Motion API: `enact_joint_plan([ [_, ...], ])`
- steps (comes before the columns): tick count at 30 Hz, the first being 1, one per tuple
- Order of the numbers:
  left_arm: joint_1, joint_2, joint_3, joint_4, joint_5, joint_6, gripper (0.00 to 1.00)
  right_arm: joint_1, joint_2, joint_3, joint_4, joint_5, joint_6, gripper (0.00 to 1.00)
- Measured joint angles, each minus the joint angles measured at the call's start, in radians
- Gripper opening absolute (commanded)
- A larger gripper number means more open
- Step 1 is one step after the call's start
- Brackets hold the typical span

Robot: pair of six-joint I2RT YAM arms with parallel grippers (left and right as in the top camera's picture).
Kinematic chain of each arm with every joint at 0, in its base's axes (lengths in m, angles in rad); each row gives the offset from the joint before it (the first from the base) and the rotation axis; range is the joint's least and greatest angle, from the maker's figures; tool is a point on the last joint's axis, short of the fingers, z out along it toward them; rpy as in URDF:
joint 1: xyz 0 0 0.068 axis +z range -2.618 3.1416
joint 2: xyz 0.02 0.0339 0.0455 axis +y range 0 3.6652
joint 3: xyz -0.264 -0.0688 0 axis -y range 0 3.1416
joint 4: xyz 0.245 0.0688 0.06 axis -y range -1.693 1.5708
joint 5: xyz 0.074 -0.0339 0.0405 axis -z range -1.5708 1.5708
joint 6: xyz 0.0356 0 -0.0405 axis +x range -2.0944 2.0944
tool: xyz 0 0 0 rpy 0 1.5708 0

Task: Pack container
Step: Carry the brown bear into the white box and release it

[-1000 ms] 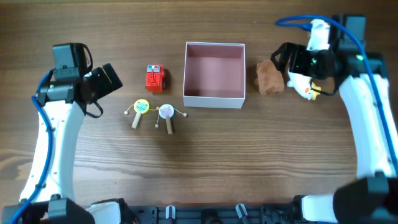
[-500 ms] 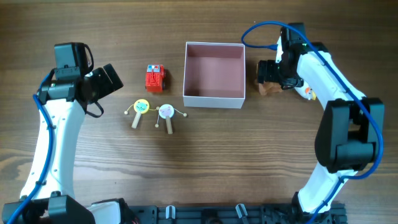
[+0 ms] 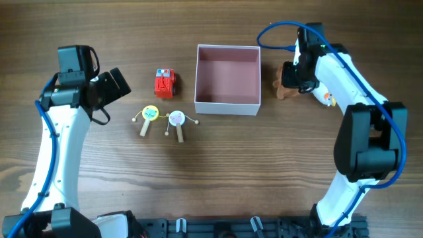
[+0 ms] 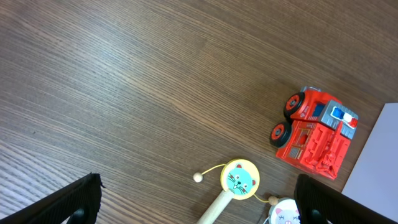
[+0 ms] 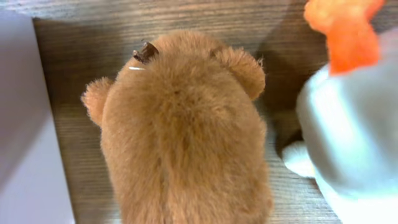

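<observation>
The container (image 3: 227, 106), a white-walled square box with a pink inside, stands at the back middle with nothing in it. Just right of it lies a brown plush toy (image 3: 284, 91). My right gripper (image 3: 291, 77) sits down on that plush, shut on it. In the right wrist view the plush (image 5: 186, 137) fills the middle of the frame and hides my fingers. My left gripper (image 3: 117, 82) hovers open at the far left, its jaws wide apart above the table (image 4: 202, 202).
A red toy truck (image 3: 164, 82) sits left of the container. Below it lie a yellow cat rattle (image 3: 149, 116) and a white pig rattle (image 3: 177, 121). A white plush with orange parts (image 3: 325, 97) lies right of the brown plush, under my right arm.
My right arm came down onto the brown plush, and its jaws closed on it. The left arm has not moved.
</observation>
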Motion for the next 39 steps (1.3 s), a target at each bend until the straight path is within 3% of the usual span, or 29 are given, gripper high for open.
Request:
enact_joint_plan([
  [8,0.0,0.0,0.0,0.0,0.0,0.0,1.0,0.069,-0.189,0.111,-0.128,0.002,0.04,0.04],
  [16,0.0,0.0,0.0,0.0,0.0,0.0,1.0,0.346,-0.406,0.158,-0.051,0.0,0.233,0.05],
  [19,0.0,0.0,0.0,0.0,0.0,0.0,1.0,0.401,-0.352,0.158,-0.013,0.006,0.334,0.05],
  [21,0.0,0.0,0.0,0.0,0.0,0.0,1.0,0.418,-0.284,0.158,0.012,0.01,0.397,0.12],
  [28,0.0,0.0,0.0,0.0,0.0,0.0,1.0,0.434,0.036,0.153,0.156,-0.06,0.549,0.16],
  [30,0.0,0.0,0.0,0.0,0.0,0.0,1.0,0.434,0.108,0.149,0.222,-0.103,0.581,0.25],
  [32,0.0,0.0,0.0,0.0,0.0,0.0,1.0,0.434,0.15,0.147,0.28,-0.135,0.594,0.45],
  [36,0.0,0.0,0.0,0.0,0.0,0.0,1.0,0.434,0.163,0.146,0.339,-0.163,0.566,0.64],
  [39,0.0,0.0,0.0,0.0,0.0,0.0,1.0,0.434,0.156,0.146,0.343,-0.172,0.521,0.72],
])
